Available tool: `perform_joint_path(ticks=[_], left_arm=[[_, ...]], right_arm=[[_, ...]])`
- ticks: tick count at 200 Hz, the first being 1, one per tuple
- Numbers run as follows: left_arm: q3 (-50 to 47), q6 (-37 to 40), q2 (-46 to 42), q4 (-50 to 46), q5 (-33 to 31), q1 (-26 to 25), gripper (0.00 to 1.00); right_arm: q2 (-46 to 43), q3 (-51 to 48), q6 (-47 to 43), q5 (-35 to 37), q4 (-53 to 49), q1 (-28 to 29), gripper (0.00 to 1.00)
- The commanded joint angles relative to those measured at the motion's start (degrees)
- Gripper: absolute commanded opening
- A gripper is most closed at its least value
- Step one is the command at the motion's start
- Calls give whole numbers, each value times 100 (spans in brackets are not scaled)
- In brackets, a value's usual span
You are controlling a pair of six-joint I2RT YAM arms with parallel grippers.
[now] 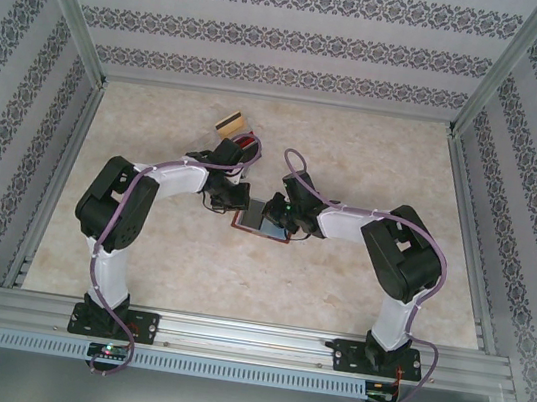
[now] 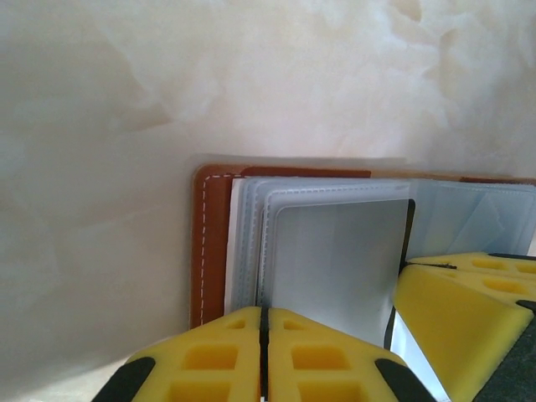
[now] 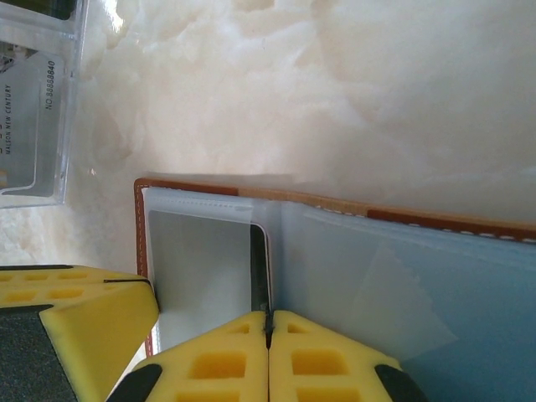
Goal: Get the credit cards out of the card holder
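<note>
The brown leather card holder (image 1: 253,224) lies open on the marble tabletop between my two grippers. In the left wrist view its stitched edge (image 2: 209,251) frames clear plastic sleeves, and a grey credit card (image 2: 335,268) sits in the top sleeve. My left gripper (image 2: 261,335) is shut, pinching the sleeves' near edge. The right wrist view shows the dark edge of that card (image 3: 260,268) running straight into my right gripper (image 3: 268,335), which is shut on it. From above, the left gripper (image 1: 243,207) and right gripper (image 1: 284,222) meet over the holder.
A tan card with a dark stripe (image 1: 232,123) and a red item (image 1: 248,144) lie on the table behind the left arm. A clear plastic case with a printed card (image 3: 33,100) sits close to the holder. Patterned walls enclose the table.
</note>
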Motion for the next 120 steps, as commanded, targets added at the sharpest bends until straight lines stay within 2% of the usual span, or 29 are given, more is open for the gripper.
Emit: perform_joint_path(ticks=[1, 39, 90, 120], left_arm=[[50, 14, 189, -352, -47, -58, 11], [89, -66, 103, -481, -296, -57, 17], [193, -65, 155, -625, -374, -56, 18], [248, -53, 143, -653, -349, -56, 17]], right_arm=[[-51, 13, -106, -36, -104, 16, 6], [-203, -113, -134, 137, -191, -49, 5], [-314, -257, -129, 258, -160, -99, 4], [-267, -287, -81, 79, 56, -105, 4]])
